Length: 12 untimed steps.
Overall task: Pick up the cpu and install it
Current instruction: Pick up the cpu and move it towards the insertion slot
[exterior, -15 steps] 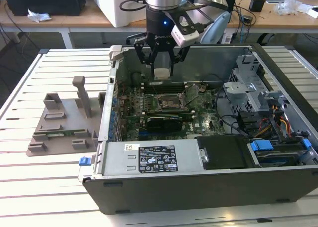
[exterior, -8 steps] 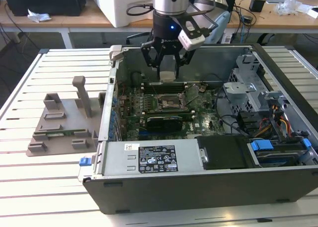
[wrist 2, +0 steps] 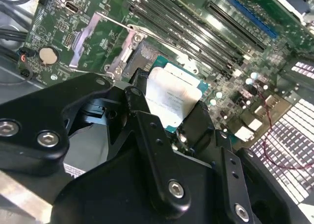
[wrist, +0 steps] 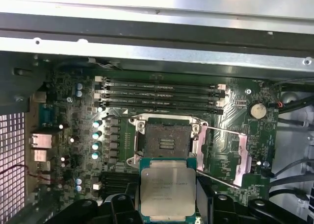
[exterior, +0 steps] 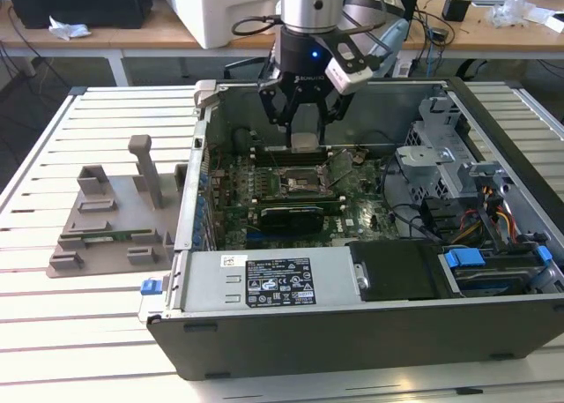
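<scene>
The cpu (exterior: 304, 141) is a flat square chip with a silver top and a green edge, and my gripper (exterior: 304, 125) is shut on it from two sides. It hangs inside the open computer case, a little above the motherboard and just behind the black socket (exterior: 300, 181) in the exterior view. In the first wrist view the cpu (wrist: 167, 192) sits between the black fingers (wrist: 120, 207), with the open socket (wrist: 166, 138) bare beyond it. In the second wrist view the cpu (wrist 2: 172, 96) lies flat in my gripper (wrist 2: 169, 109) above the board.
The socket's metal load plate (wrist: 226, 155) and lever are swung open beside it. Memory slots (wrist: 157, 94) run along the socket's far side. The case wall (exterior: 198, 174), drive cage (exterior: 441, 147) and cables (exterior: 493, 218) surround the board. A grey holder tray (exterior: 110, 222) lies on the slatted table.
</scene>
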Motion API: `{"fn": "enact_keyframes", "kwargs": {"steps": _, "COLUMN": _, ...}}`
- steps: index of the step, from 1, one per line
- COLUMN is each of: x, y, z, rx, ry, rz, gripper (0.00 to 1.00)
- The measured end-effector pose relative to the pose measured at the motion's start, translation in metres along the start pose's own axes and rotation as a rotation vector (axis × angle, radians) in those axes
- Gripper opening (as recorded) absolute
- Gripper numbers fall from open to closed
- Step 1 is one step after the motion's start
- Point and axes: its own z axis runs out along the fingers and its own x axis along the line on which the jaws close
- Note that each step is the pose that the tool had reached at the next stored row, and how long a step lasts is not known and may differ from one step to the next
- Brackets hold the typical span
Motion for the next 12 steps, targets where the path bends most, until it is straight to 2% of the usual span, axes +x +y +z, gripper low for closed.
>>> {"fn": "enact_keyframes", "kwargs": {"steps": 4, "x": -0.0028, "y": 0.0008, "z": 0.0111, "rx": -0.0001, "ry": 0.0002, "rz": -0.001, "gripper": 0.54}}
{"fn": "enact_keyframes", "kwargs": {"steps": 5, "x": -0.0034, "y": 0.0009, "z": 0.0135, "rx": -0.0031, "ry": 0.0000, "rz": -0.001, "gripper": 0.54}}
{"fn": "enact_keyframes", "kwargs": {"steps": 7, "x": -0.0034, "y": -0.0019, "z": 0.0150, "rx": -0.0387, "ry": -0.0021, "rz": 0.000, "gripper": 0.54}}
{"fn": "enact_keyframes", "kwargs": {"steps": 9, "x": -0.0037, "y": -0.0030, "z": 0.0172, "rx": -0.0524, "ry": -0.0030, "rz": 0.000, "gripper": 0.54}}
{"fn": "enact_keyframes", "kwargs": {"steps": 12, "x": -0.0072, "y": -0.0028, "z": 0.0242, "rx": -0.0548, "ry": -0.0031, "rz": 0.000, "gripper": 0.54}}
